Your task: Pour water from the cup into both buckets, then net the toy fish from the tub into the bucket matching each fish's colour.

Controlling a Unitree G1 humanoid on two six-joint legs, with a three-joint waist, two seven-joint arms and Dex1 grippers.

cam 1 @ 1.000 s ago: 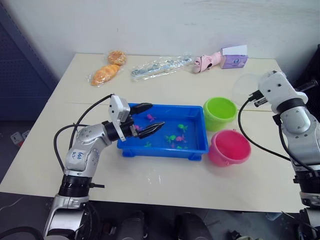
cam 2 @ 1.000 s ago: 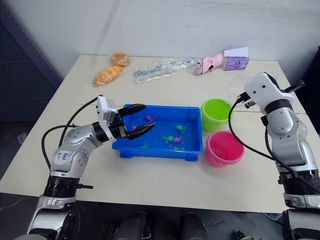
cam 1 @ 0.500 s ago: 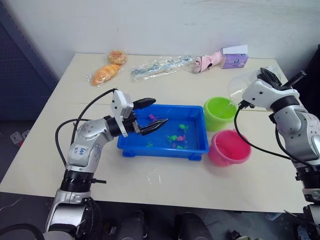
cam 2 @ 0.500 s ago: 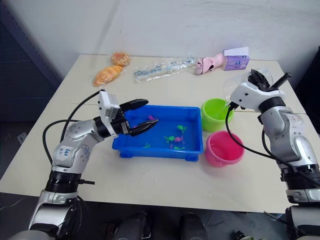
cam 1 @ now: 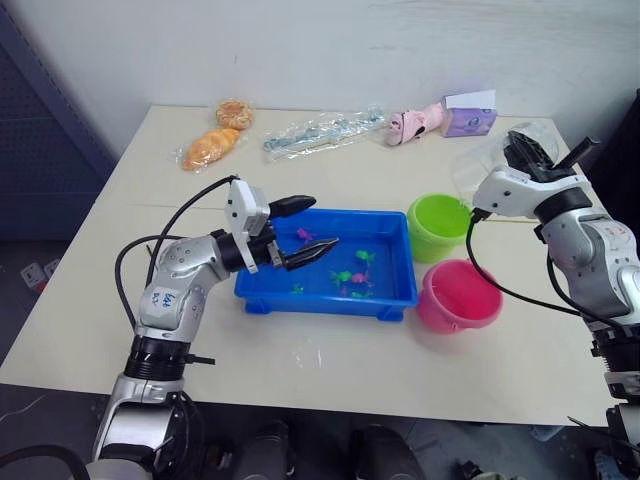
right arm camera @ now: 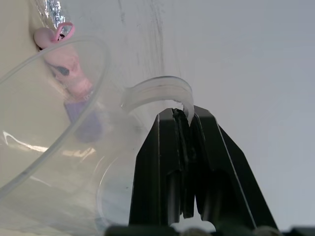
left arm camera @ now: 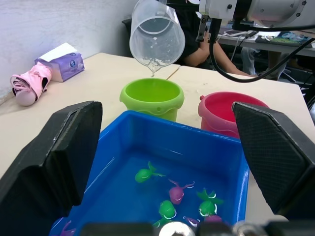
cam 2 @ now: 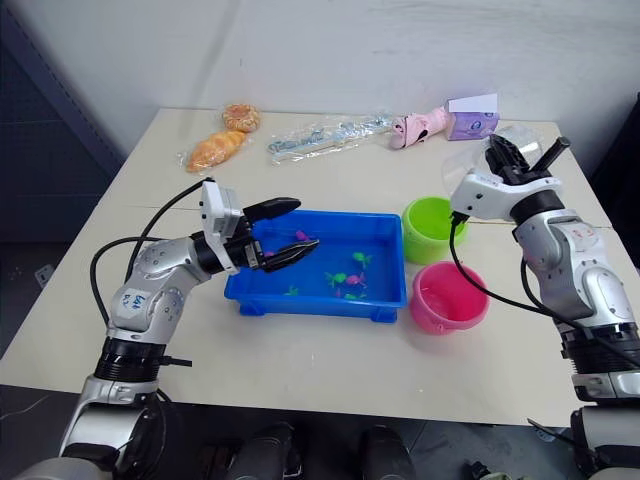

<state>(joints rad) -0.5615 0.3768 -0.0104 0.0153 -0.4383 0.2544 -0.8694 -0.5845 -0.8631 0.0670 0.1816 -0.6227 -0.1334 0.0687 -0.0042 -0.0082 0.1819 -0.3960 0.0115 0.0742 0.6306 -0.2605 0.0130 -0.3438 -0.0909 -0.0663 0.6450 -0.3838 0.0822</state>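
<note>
My right gripper (right arm camera: 184,118) is shut on the handle of the clear cup (left arm camera: 157,34), which is tilted above the lime green bucket (cam 1: 440,225). A thin stream of water falls from the cup's lip toward that bucket. The pink bucket (cam 1: 458,295) stands just in front of the green one. Left of both lies the blue tub (cam 1: 330,298), holding water and several small pink fish (left arm camera: 175,191) and green fish (left arm camera: 144,174). My left gripper (cam 1: 318,222) hangs open over the tub's left end with nothing between its fingers.
Along the table's far edge lie two wrapped breads (cam 1: 212,148), a clear plastic packet (cam 1: 320,132), a pink toy (cam 1: 415,124) and a purple tissue box (cam 1: 468,115). A person's arm (left arm camera: 216,54) shows behind the table in the left wrist view.
My right arm has swung the cup in over the green bucket and tipped it further. My left gripper has lifted a little and edged forward over the tub.
</note>
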